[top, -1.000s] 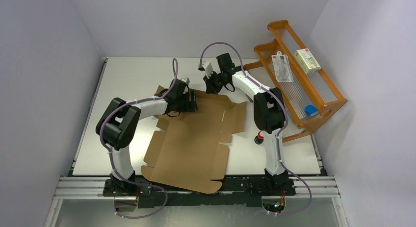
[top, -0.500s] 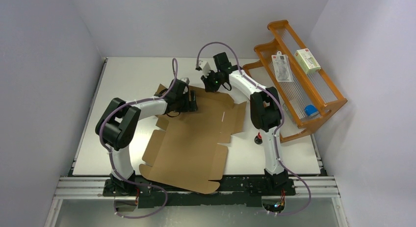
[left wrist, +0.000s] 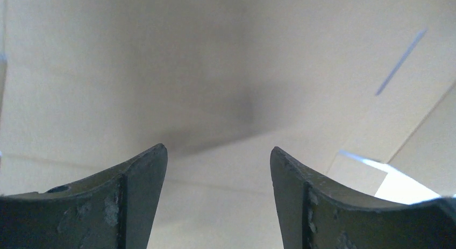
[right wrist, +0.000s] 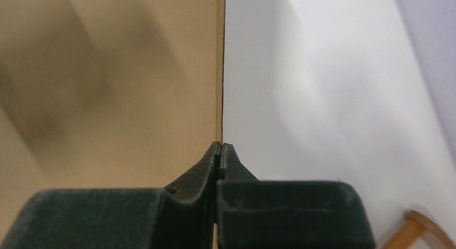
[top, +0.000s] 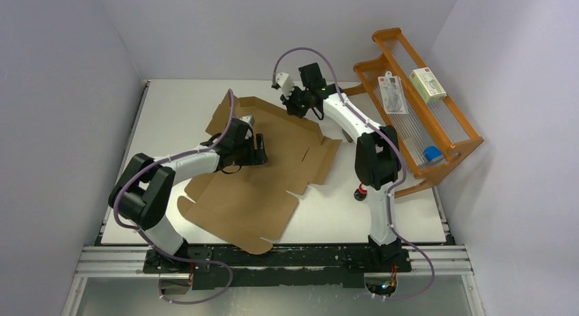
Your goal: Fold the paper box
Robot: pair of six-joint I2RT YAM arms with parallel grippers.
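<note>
The paper box [top: 252,193] is a flat brown cardboard sheet with flaps and slits, lying across the middle of the table with its far part tilted up. My right gripper [top: 293,106] is shut on the sheet's far edge. In the right wrist view that thin edge [right wrist: 222,71] runs straight up from between the shut gripper [right wrist: 221,144]. My left gripper [top: 263,147] is open just above the middle of the sheet. In the left wrist view the left gripper [left wrist: 218,148] has nothing between its fingers, only the cardboard [left wrist: 215,71] close below.
An orange wooden rack [top: 456,128] stands at the right, holding a white-and-green carton [top: 428,84], a packet [top: 392,92] and a blue thing [top: 431,153]. A small red object [top: 360,191] sits by the right arm. Walls close in the table's left, far and right sides.
The sheet has swung left and its far part has risen off the table. The right gripper opened briefly and shut on the far edge. The left arm moved left and nearer.
</note>
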